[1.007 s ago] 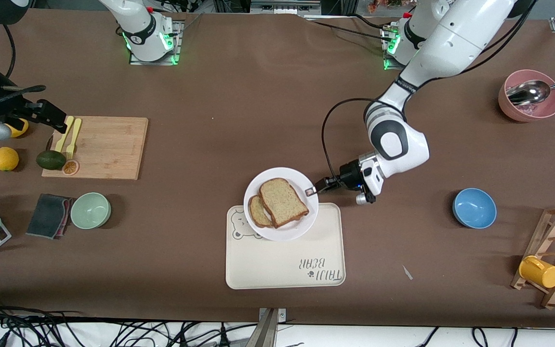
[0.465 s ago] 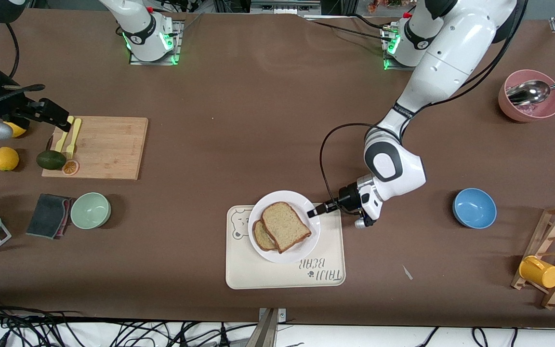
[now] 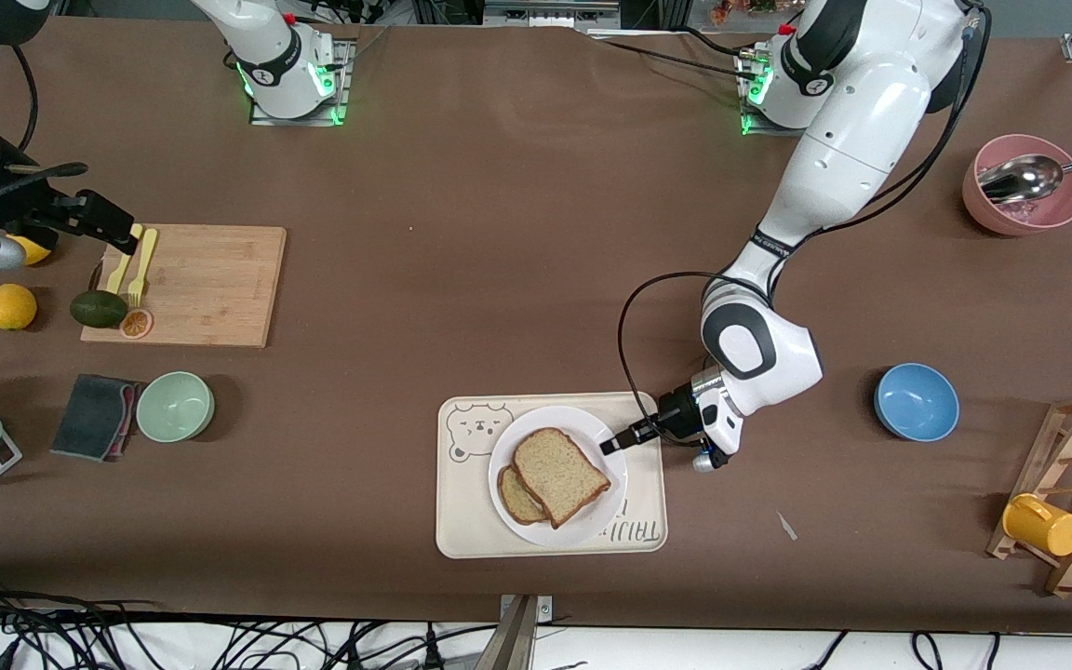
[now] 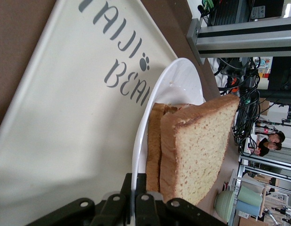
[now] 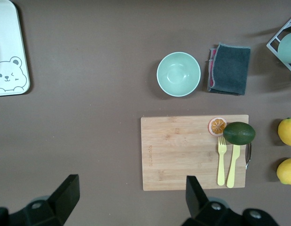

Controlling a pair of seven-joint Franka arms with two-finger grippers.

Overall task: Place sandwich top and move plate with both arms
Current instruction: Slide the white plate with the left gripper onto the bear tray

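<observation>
Because the plate (image 3: 558, 476) is glossy, stiff and likely breakable, it will slide easily under a pinch, so the rim is the only sensible hold, and a one-sided grip probably lets it tip. It sits on the cream tray (image 3: 462, 521), covering part of the lettering, and the left gripper (image 3: 612, 444) is clenched on its rim at the edge toward the left arm's end of the table; the left wrist view shows the rim between the shut fingers (image 4: 141, 202). The sandwich top (image 3: 559, 475) lies on the plate, leaning over the lower slice (image 3: 515, 498); it is light, soft and loose, so a jolt could shift it. The right gripper (image 5: 129, 200) hangs released, jaws wide, over the cutting board (image 3: 206, 284) near the right arm's end, waiting. Nothing crowds the tray: the green bowl (image 3: 175, 406) and blue bowl (image 3: 916, 401) stand well apart on either side
</observation>
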